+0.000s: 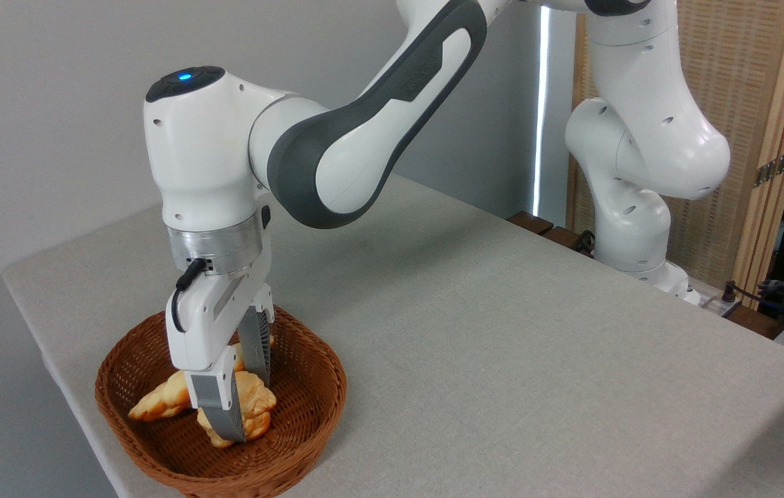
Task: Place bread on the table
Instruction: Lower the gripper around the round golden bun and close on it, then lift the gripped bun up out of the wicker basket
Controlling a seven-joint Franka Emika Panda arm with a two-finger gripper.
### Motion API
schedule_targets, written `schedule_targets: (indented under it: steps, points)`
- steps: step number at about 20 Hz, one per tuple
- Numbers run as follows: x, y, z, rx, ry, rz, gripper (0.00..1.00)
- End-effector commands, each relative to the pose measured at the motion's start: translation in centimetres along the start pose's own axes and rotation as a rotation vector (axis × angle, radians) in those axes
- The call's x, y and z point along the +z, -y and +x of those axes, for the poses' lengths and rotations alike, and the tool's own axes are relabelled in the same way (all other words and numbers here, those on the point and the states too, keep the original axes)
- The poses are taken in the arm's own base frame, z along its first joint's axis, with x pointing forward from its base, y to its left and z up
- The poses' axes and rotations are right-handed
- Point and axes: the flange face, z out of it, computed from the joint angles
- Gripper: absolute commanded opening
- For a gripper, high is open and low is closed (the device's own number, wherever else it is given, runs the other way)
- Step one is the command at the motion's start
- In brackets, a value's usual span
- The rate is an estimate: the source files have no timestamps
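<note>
So the end effector [243,408] is reaching straight down into the wicker basket [309,429] at the near-left corner of the counter [502,332], and its two fingers straddle the bread [254,404], one finger on the near side covering the front of the bun, the other on the far side behind it. They're wide open, not pinching the bun. The bread sits low in the basket, near the floor of it, not clearly lifted. It's directly under the wrist, so there's nothing left to line up sideways. Being a roundish lump, it has no real long axis to worry about. The long twisted loaf [157,404] lies just to the left of it, touching or nearly so, pointing off toward the basket's left wall. My read: the next move has to be closing on the bun, then straight up to clear the rim, then right, where the cloth is bare. Main risk I'd guess is dragging the loaf along or clipping the rim.
</note>
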Motion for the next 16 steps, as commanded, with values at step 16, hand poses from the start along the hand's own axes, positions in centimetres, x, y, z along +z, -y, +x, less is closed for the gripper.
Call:
schedule_targets:
  steps: [16]
  points:
    - [-0.48, 0.59, 0.20, -0.051, -0.013, 0.040, 0.63]
